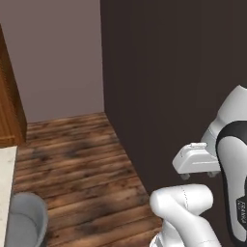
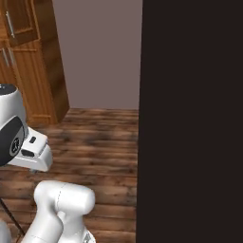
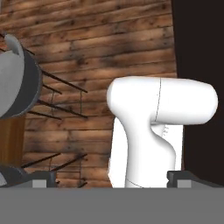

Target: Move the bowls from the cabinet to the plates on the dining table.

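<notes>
Two bowls are the goal here, and judging by the task they sit on shelves inside the tall brown cabinet (image 2: 33,71). It stands at the far left, against a mauve wall. Its panelled doors, with slim grey bar handles (image 2: 10,24), look shut. A wide stretch of dark wood floor (image 1: 82,159) lies between the robot and the cabinet. A tall, near-black panel (image 2: 190,118) stands close on the robot's right. At the lower left, a sliver of the pale speckled bench (image 1: 6,193) appears, with a grey chair (image 1: 24,222) just beside it.

In the hand view the jaws stand wide apart, with nothing between them, and they point down towards the floor and the chair.

The bowls are probably stiff, smooth and breakable, like glazed pottery. The deep one is likely the heavier. The rim seems the best place to hold, with one jaw inside and one outside the wall. The doors would likely need opening first.
</notes>
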Robot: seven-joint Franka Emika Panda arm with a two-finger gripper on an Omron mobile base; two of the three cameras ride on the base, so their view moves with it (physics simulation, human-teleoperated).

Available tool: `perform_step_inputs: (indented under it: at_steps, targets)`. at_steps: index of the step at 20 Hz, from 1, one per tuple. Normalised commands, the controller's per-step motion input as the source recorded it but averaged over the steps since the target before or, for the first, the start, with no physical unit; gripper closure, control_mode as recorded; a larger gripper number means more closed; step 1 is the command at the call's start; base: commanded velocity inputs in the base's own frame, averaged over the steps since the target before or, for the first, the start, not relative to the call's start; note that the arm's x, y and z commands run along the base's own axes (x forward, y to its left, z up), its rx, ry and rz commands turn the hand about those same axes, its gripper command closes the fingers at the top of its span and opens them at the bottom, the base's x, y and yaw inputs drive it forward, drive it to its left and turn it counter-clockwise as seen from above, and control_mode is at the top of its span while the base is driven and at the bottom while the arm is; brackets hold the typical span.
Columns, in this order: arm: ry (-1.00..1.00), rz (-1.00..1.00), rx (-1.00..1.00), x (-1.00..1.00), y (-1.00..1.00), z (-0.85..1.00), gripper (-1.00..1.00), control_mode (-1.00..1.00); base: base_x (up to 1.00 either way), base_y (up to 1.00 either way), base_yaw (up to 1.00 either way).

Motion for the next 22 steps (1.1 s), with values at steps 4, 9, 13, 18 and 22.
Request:
perform_step_inputs:
  at_steps: [4,9,13,18,22]
  targets:
    - [0.0,0.0,0.0,0.0,0.0,0.0,-1.0,1.0,1.0,0.08,0.0]
    - [0.0,0.0,0.0,0.0,0.0,0.0,-1.0,1.0,1.0,0.16,0.0]
    - [0.0,0.0,0.0,0.0,0.0,0.0,-1.0,1.0,1.0,0.26,0.0]
    - [0.0,0.0,0.0,0.0,0.0,0.0,-1.0,1.0,1.0,0.33,0.0]
    - [0.0,0.0,0.0,0.0,0.0,0.0,-1.0,1.0,1.0,0.4,-0.01]
